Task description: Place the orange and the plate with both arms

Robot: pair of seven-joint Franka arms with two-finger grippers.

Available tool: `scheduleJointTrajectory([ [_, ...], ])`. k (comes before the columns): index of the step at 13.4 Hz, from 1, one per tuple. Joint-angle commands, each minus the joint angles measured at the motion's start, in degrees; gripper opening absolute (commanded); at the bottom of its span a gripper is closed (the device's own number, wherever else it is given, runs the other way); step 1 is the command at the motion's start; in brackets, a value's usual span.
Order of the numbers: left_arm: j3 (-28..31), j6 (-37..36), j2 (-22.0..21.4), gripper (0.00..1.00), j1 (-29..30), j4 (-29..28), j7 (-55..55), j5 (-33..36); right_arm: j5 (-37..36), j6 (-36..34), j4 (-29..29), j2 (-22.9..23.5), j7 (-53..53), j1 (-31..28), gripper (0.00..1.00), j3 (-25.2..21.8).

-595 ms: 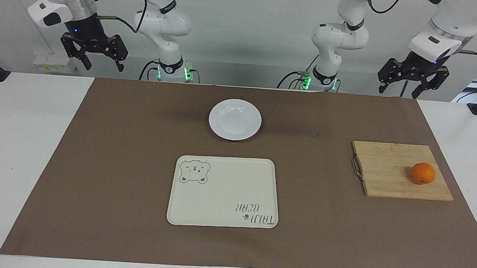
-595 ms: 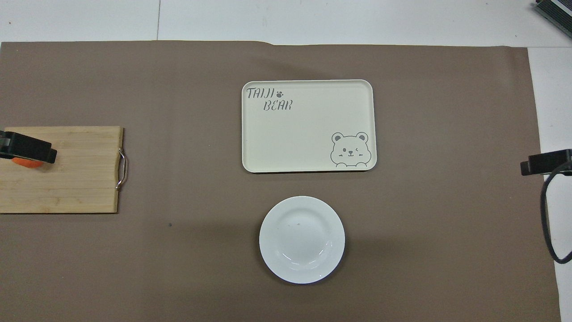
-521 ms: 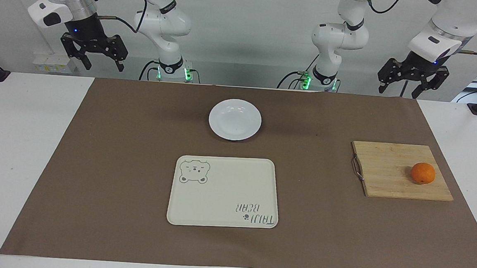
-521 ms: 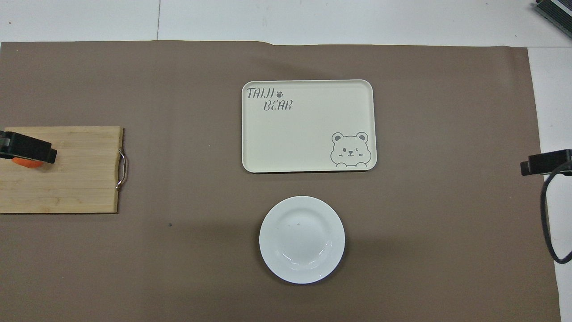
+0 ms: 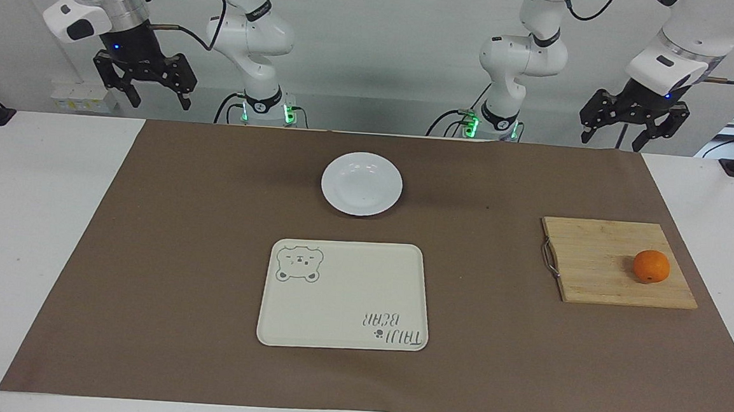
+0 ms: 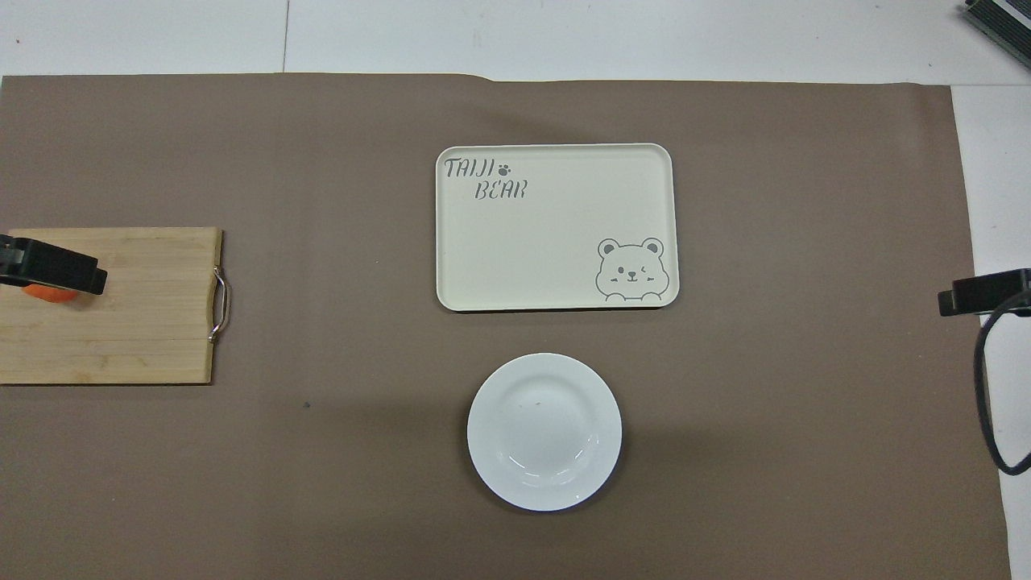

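The orange (image 5: 651,266) rests on a wooden cutting board (image 5: 618,263) toward the left arm's end of the table. In the overhead view only a sliver of the orange (image 6: 50,295) shows under my left gripper (image 6: 56,270). The white plate (image 5: 361,183) lies on the brown mat, nearer to the robots than the cream bear-print tray (image 5: 344,295); it shows again as the plate (image 6: 544,432) from overhead. My left gripper (image 5: 629,138) hangs open, high above the table edge at its own end. At the right arm's end, my right gripper (image 5: 157,99) hangs open and raised, holding nothing.
A brown mat (image 5: 179,252) covers most of the white table. The cutting board has a metal handle (image 5: 549,258) on the side toward the tray. A black cable (image 6: 987,387) loops by my right gripper (image 6: 979,292).
My left gripper has barely moved. The right gripper has barely shifted. Orange, plate, tray and board lie as before.
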Motion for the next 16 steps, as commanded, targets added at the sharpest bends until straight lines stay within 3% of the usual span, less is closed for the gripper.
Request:
scheduleJointTrajectory([
  [1, -0.2, -1.2, 0.1, 1.00, 0.0, 1.0, 0.3, 0.4, -0.5, -0.6, 0.0, -0.6, -1.2, -0.4, 1.00, 0.3],
  [16, 0.0, -0.6, -0.9, 1.00, 0.0, -0.8, -0.2, 0.4, -0.5, -0.6, 0.0, -0.6, -1.2, -0.4, 1.00, 0.3],
])
